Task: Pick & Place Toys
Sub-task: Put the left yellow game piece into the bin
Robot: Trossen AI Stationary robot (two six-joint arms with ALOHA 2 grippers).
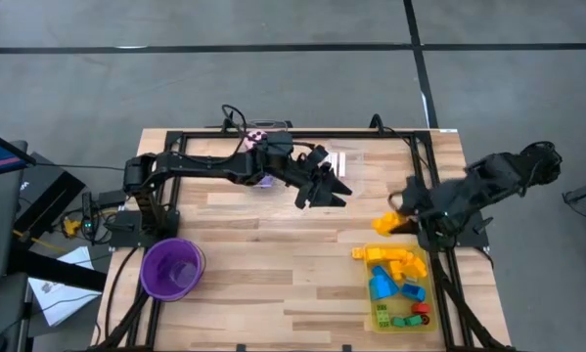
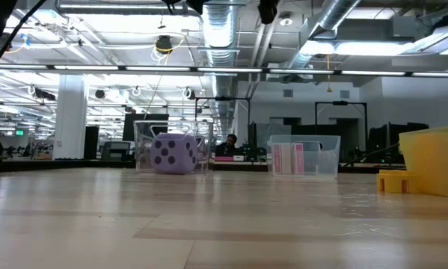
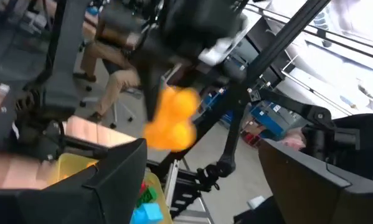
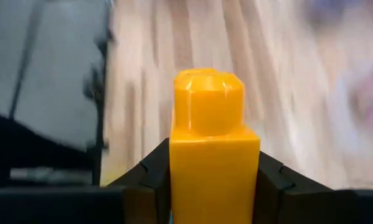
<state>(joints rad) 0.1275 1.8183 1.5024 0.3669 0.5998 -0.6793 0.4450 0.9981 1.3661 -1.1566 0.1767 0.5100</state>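
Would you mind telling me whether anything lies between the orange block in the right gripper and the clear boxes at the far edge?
The right gripper is shut on the orange block. The left gripper, open, hangs between it and the clear boxes.

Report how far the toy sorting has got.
Done: the purple dotted die sits in one clear box and pink-white cards in another. In hand: the right tool grips an orange block above the table. Left: that block still has to join the others in the yellow tray. The left tool hangs open, empty.
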